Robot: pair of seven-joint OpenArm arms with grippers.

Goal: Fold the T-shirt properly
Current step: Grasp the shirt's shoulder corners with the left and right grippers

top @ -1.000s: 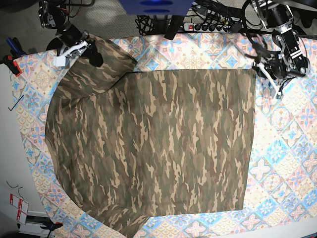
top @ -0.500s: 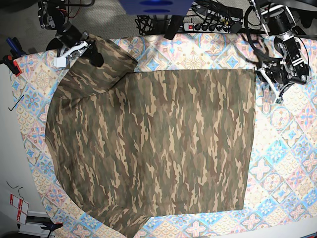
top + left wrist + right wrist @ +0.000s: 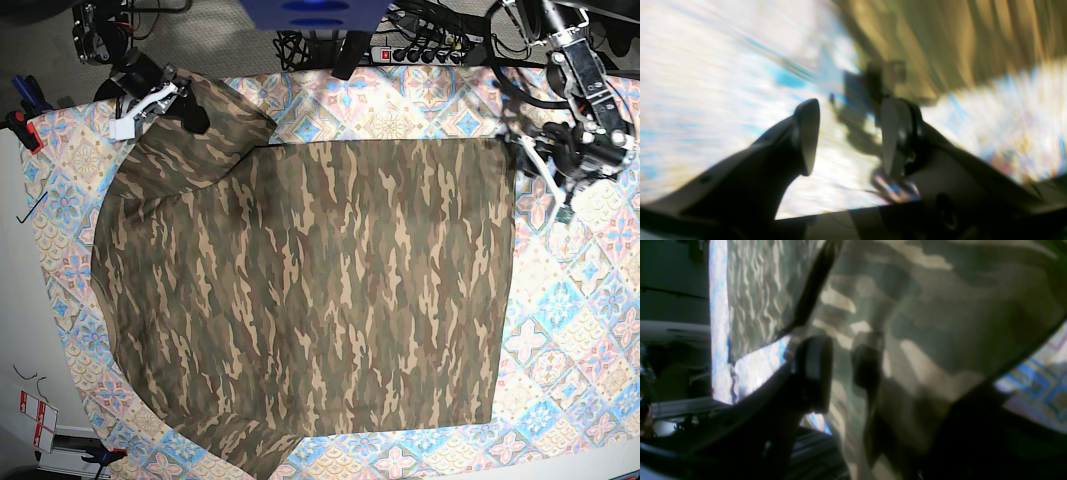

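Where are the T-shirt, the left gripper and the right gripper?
T-shirt (image 3: 330, 290): base view, middle of the flat camouflage body.
left gripper (image 3: 846, 136): left wrist view, gap between its open fingertips.
right gripper (image 3: 841, 368): right wrist view, between fingertips closed on the camouflage fabric.

A: Base view: evenly lit, sharp overall; T-shirt (image 3: 310, 290) casts almost no shadow.

B: Left wrist view: heavy motion blur; tile-patterned cloth (image 3: 706, 66) beyond the left gripper (image 3: 846, 136) glares white, dark shadow between its fingers.

A: Right wrist view: dim, soft focus; fabric around the right gripper (image 3: 840, 370) shadowed.
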